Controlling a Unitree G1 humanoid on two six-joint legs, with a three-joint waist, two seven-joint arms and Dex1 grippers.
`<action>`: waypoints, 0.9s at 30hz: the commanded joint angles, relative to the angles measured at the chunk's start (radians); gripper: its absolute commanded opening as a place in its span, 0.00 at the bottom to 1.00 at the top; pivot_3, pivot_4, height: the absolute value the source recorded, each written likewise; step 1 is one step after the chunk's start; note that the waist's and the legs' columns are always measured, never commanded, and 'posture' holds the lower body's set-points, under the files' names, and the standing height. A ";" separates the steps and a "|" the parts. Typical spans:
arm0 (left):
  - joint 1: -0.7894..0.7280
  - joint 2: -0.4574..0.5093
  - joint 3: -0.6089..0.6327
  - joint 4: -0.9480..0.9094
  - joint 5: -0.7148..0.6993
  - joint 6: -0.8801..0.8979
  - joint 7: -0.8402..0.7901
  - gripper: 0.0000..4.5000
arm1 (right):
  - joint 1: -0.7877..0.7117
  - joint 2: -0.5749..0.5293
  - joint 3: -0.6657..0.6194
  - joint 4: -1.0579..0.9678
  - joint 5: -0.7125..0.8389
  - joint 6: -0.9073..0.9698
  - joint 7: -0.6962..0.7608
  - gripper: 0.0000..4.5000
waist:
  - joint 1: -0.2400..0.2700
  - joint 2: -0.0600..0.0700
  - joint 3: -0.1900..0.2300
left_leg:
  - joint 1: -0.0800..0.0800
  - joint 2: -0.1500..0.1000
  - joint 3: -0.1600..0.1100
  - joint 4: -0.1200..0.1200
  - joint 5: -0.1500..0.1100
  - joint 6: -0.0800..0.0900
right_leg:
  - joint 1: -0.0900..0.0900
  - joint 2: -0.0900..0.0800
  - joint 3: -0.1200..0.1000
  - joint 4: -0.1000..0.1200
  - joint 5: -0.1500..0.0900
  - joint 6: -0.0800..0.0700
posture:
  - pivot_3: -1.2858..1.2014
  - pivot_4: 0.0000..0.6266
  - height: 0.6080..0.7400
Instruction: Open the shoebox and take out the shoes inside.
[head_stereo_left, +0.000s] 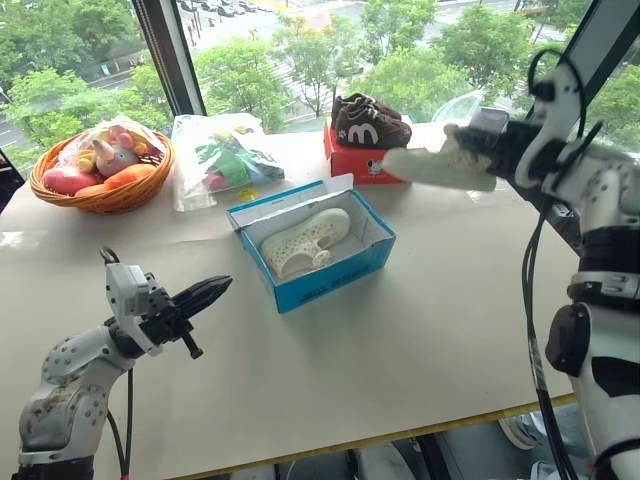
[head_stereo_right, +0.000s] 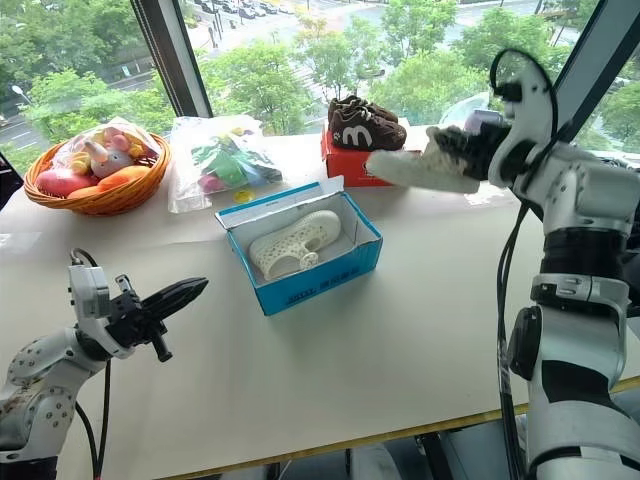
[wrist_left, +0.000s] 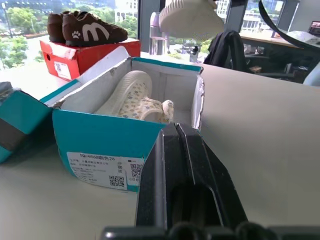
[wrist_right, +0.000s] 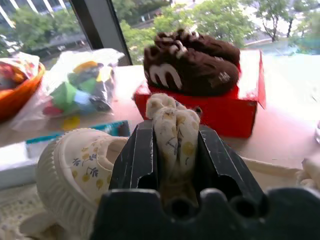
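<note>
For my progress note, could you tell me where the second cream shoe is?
The second shoe lies inside the open shoebox mid-table, ahead of the red-orange box.

Right pincer (head_stereo_left: 470, 140) holds a shoe (head_stereo_left: 436, 166) (cream-white) above the table (head_stereo_left: 400, 340).

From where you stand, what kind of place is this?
Probably an upper-floor office: a table at a big window over treetops and a street, with desks and an office chair behind.

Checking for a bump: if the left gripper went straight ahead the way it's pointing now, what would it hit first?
Most likely the shoebox. The left gripper, shut, points at its near corner, with one shoe lying inside just beyond; the gap between them is hard to judge.
</note>
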 joint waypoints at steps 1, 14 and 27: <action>0.003 0.036 -0.025 -0.001 0.030 -0.020 -0.043 0.00 | 0.021 -0.020 -0.016 -0.027 -0.017 -0.064 -0.022 0.23 | -0.001 0.000 0.000 | 0.000 0.000 0.000 0.000 0.000 0.000 | 0.000 0.000 0.000 0.000 0.000 0.000 | 0.52 0.24 1.00; -0.036 0.051 -0.057 0.036 0.058 -0.034 -0.080 0.00 | 0.118 -0.007 -0.042 -0.041 -0.016 -0.082 -0.085 0.23 | 0.000 0.001 0.000 | 0.000 0.000 0.001 0.000 0.000 0.000 | 0.000 0.000 0.001 0.000 0.000 0.001 | 0.52 0.24 1.00; -0.045 0.062 -0.053 0.039 0.058 -0.026 -0.107 0.00 | 0.319 0.035 -0.064 -0.209 -0.011 -0.079 -0.155 0.48 | 0.004 0.001 0.000 | 0.001 0.000 0.000 0.001 0.000 0.000 | 0.002 0.000 0.001 0.000 0.000 0.001 | 0.52 0.24 1.00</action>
